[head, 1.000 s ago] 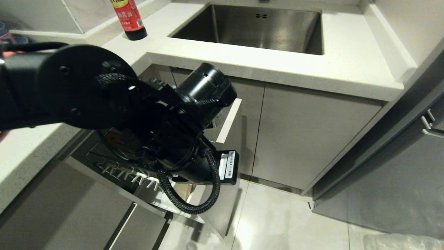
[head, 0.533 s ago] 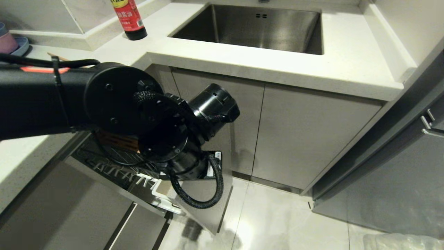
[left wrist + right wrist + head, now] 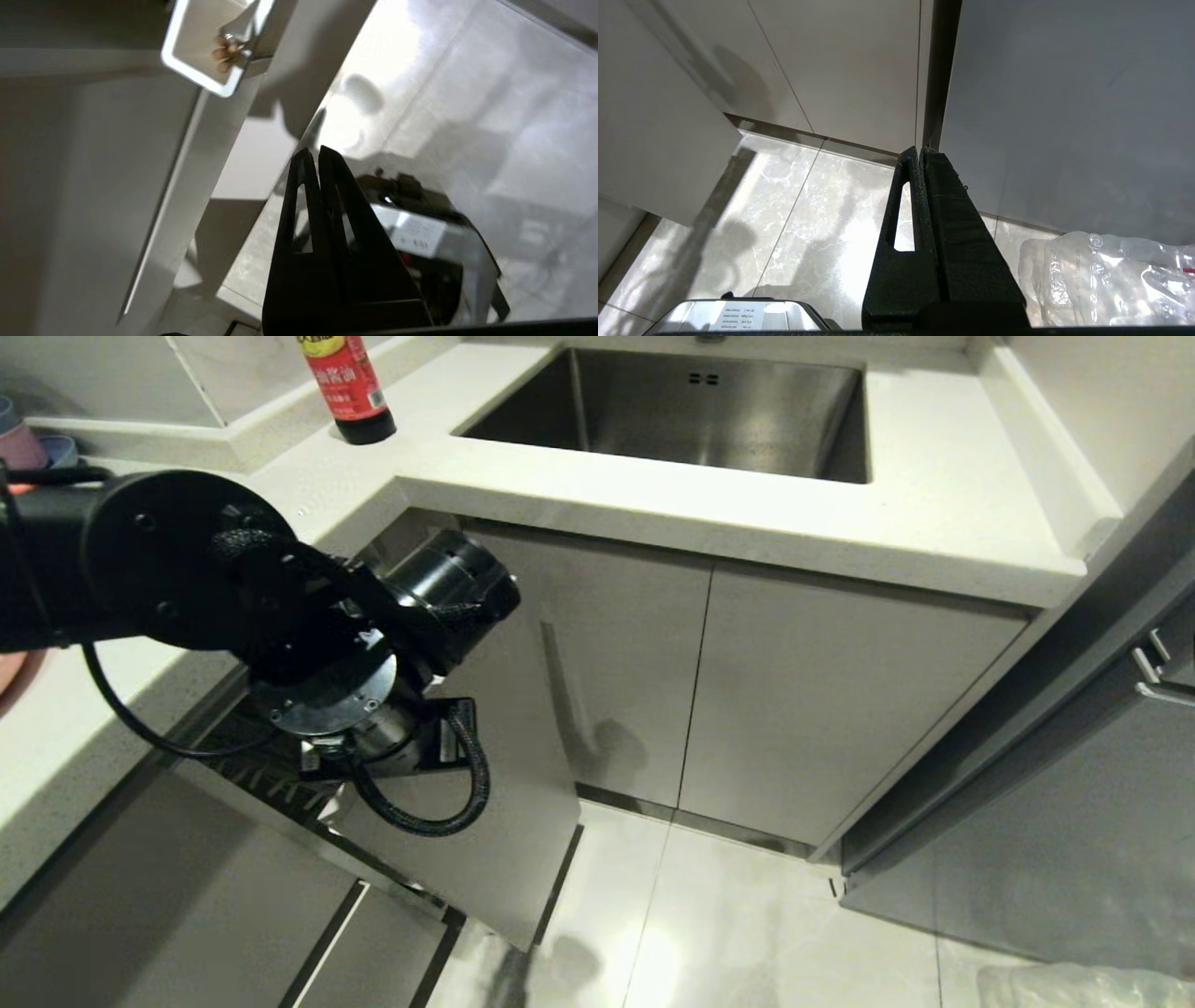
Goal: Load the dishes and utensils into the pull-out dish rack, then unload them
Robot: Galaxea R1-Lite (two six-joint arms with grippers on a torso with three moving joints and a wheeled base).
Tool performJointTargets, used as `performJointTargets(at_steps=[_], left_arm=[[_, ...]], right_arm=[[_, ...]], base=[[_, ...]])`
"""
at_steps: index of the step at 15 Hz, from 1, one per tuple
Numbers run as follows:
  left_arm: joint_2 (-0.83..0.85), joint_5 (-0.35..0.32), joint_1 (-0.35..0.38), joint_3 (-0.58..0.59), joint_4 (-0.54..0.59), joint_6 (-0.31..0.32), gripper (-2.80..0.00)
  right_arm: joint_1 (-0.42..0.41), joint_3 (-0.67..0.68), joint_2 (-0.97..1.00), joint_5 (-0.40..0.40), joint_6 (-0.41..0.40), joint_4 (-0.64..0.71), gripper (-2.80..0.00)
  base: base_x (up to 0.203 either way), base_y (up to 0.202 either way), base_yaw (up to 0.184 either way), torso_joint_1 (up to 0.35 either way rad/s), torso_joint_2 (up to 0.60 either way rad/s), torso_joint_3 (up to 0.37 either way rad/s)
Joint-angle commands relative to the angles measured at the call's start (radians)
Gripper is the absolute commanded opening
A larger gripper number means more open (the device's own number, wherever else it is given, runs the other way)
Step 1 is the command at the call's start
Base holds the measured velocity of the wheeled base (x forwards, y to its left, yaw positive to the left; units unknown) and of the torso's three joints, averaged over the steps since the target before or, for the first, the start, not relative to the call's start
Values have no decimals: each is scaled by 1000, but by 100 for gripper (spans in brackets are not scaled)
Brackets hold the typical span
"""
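Left gripper (image 3: 312,154), jaws clenched on nothing, pushing shut the pull-out dish rack (image 3: 271,770) below the worktop (image 3: 653,495), chopsticks (image 3: 224,51) standing in its white caddy (image 3: 187,60). Right gripper (image 3: 920,154) clenched above the floor.

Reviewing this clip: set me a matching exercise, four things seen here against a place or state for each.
Things:
1. red-labelled dark sauce bottle
2. steel sink
3. left hand
4. clear plastic bag

Places or states:
A. lying on the floor
B. shut, empty
C. standing on the counter left of the sink
D. sunk into the white countertop

Pairs: 1-C, 2-D, 3-B, 4-A
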Motion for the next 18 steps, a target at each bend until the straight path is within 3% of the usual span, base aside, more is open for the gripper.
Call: performJointTargets(at_steps=[1,6,10,14,17,18], left_arm=[[-46,20,65,29,6,-2,-280],[-98,29,233,76,2,7,-280],[-139,-7,229,75,1,17,-280],[-225,-166,186,60,2,65,-280],[-375,-396,200,8,4,125,-280],[-442,-483,242,-15,4,155,-280]], right_arm=[[0,0,-1,0,0,0,-280],[0,-1,0,0,0,0,-280],[0,0,0,0,0,0,-280],[0,0,0,0,0,0,-280],[0,0,0,0,0,0,-280],[0,0,0,0,0,0,-280]], base=[[0,0,0,0,0,0],[0,0,0,0,0,0],[0,0,0,0,0,0],[0,0,0,0,0,0],[0,0,0,0,0,0],[0,0,0,0,0,0]])
